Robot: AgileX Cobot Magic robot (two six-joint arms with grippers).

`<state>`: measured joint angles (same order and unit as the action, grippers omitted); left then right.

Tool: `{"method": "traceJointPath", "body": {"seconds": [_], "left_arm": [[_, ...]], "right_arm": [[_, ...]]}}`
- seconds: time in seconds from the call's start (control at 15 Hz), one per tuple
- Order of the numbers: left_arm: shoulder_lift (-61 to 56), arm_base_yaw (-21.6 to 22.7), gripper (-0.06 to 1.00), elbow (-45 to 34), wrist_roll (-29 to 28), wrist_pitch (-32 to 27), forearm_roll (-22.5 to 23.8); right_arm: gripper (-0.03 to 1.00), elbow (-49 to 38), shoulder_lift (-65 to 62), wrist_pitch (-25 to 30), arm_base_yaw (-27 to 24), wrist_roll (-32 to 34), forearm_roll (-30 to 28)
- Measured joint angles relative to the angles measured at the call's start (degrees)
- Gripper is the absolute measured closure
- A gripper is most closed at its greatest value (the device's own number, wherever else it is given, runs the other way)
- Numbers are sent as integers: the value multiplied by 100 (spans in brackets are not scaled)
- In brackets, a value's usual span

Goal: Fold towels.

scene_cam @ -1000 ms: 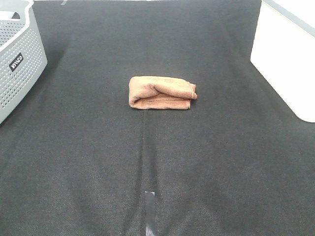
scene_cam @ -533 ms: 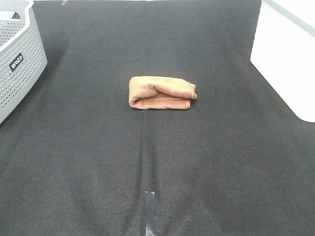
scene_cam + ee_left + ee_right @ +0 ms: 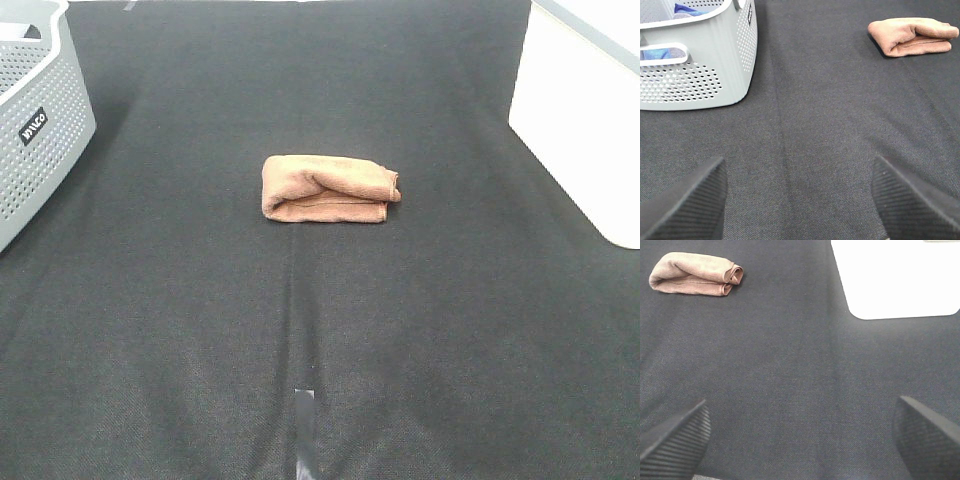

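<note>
Exterior high | towel [image 3: 328, 188] folded on mat [image 3: 300, 330] | both claws spread, empty

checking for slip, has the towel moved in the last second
No. The towel lies folded in the same spot, equally far from the grey basket at the left and from the tape strip below it in the high view.

A small black label with white letters sits on the side wall of the grey perforated basket [image 3: 40, 120] at the table's far left, but the letters are too blurred to read reliably.
</note>
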<state>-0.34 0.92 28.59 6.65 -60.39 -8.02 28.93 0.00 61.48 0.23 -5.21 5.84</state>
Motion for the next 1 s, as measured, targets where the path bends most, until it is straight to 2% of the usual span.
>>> {"method": "traceJointPath", "body": {"seconds": [1.0], "left_arm": [[0, 0, 19, 0, 0, 0, 0]], "right_arm": [[5, -6, -40, 0, 0, 6, 0]]}}
